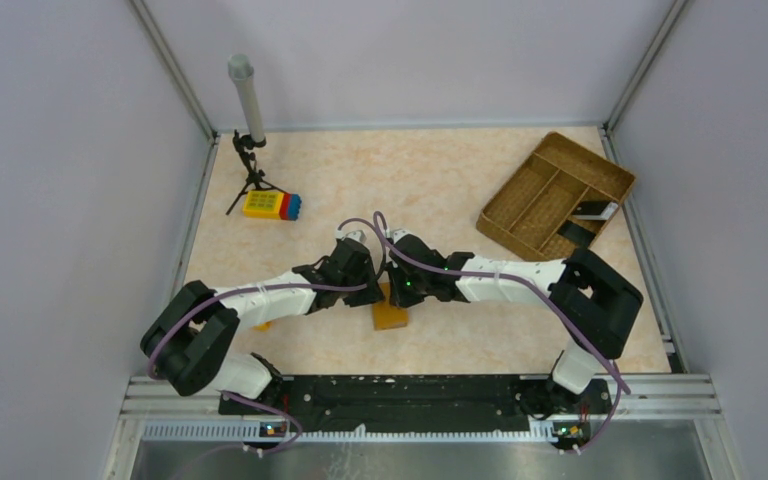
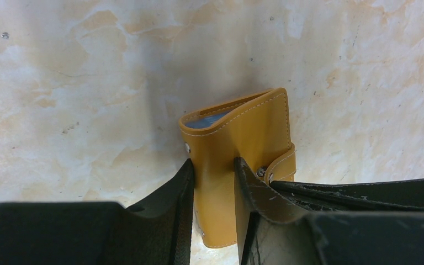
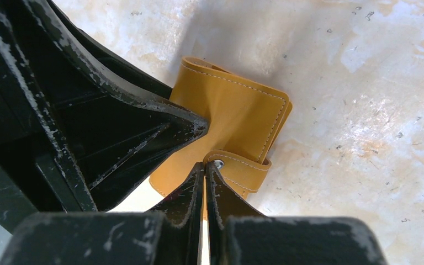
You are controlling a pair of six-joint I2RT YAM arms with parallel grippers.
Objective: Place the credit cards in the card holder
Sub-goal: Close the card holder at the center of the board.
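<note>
Left wrist view: my left gripper (image 2: 214,164) is clamped on the small orange-tan leather bifold card holder (image 2: 248,130), one finger on either side. The holder reaches from between them toward 12 o'clock over the marbled beige table (image 2: 61,83). The edge of a thin light blue card (image 2: 207,120) shows inside the fold's mouth, at the holder's 11 o'clock corner. The snap strap (image 2: 282,163) wraps its 3 o'clock side.

Right wrist view: my right gripper (image 3: 205,168) is pressed fully together, tips touching that strap beside the metal stud (image 3: 218,164). I cannot tell whether any leather is pinched.

Top view: the card holder sits mid-table, toward the near edge. Flat dark cards (image 1: 592,210) lie in the brown woven compartment tray (image 1: 515,177) out at 2 o'clock, well apart.
</note>
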